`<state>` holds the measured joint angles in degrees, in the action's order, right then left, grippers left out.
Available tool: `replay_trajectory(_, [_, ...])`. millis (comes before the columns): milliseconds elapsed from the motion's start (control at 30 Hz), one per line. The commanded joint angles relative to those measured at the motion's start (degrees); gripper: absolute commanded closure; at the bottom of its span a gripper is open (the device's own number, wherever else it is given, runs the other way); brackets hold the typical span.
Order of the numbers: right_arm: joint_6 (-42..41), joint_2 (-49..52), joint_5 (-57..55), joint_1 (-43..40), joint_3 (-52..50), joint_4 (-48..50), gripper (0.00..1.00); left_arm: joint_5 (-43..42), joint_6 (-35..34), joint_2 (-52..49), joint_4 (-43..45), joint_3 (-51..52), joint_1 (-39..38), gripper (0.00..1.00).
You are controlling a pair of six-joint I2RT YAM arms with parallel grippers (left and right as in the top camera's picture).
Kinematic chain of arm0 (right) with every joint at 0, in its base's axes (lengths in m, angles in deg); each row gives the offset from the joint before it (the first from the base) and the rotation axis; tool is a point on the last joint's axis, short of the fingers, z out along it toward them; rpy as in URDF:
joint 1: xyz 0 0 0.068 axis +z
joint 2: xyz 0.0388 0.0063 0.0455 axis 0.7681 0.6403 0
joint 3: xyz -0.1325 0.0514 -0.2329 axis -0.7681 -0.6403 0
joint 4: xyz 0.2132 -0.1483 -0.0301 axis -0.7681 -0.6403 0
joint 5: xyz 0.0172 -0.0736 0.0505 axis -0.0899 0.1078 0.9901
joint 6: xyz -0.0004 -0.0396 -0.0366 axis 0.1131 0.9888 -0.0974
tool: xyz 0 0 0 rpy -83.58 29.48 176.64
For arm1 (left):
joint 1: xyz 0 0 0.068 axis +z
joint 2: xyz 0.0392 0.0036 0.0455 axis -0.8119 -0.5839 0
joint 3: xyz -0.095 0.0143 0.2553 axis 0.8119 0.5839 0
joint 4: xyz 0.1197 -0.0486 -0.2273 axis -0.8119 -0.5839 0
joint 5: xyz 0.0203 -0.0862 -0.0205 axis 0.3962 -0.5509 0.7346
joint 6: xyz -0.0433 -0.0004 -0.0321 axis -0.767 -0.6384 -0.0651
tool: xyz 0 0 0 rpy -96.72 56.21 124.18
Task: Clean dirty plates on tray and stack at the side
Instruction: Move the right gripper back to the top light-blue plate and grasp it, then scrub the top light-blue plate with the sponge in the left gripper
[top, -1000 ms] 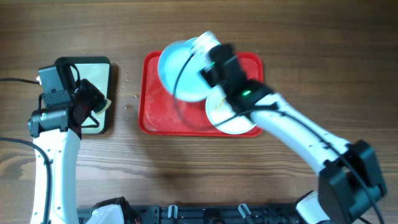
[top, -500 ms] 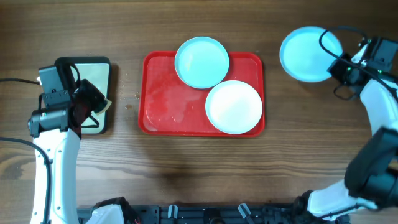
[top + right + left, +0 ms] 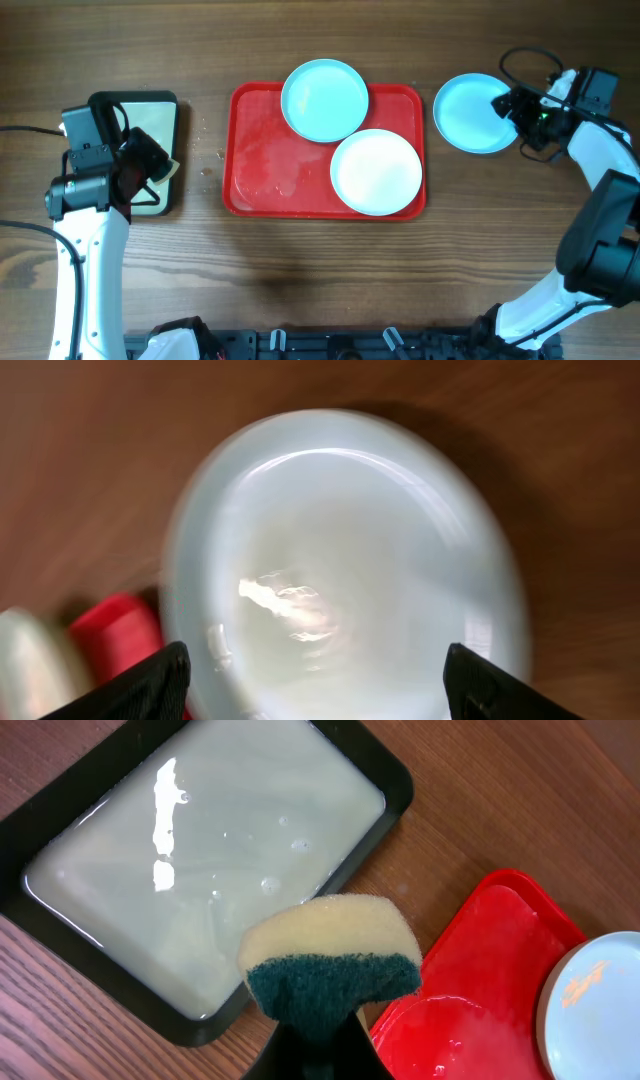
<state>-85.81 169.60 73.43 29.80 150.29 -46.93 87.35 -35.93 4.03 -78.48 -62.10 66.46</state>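
Though right-wrist view blurs turquoise plate (image 3: 340, 560), right pincer (image 3: 318, 672) gapes; left pincer (image 3: 315, 1055) clamps sponge (image 3: 330, 965), tips hidden.

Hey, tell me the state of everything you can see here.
red tray: wet, smeared
turquoise plate on tray: overhangs far rim
white plate: flat on tray
turquoise plate beside tray: flat on table
black pan: holds pale liquid
sponge: clamped, over pan
left gripper: jaws shut on sponge
right gripper: jaws open

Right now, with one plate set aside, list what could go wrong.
The turquoise plate overhangs the tray at its far rim; scrubbing could tip it.
The right tool stands open beside the side plate; pulling back might nudge it.
The sponge in the left tool may drip on the table.
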Motion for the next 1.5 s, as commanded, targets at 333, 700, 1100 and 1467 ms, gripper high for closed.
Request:
replay_trajectory(333, [1.0, 0.4, -19.8, 34.6, -0.3, 16.5, 0.24, -0.9, -0.5, 0.0, 0.2, 0.1, 0.3, 0.96])
replay_trajectory(700, [-5.1, 12.9, -18.1, 38.5, -0.3, 28.9, 0.43, -0.9, -0.5, 0.0, 0.0, 0.1, 0.3, 0.96])
replay_trajectory(1100, [1.8, 12.9, -13.7, 47.2, -0.2, 23.5, 0.85, -0.9, -0.5, 0.0, 0.0, 0.1, 0.3, 0.96])
replay_trajectory(1467, [4.1, 10.7, -18.9, 47.9, 2.8, 20.0, 0.78, -0.9, -0.5, 0.0, 0.0, 0.1, 0.3, 0.96])
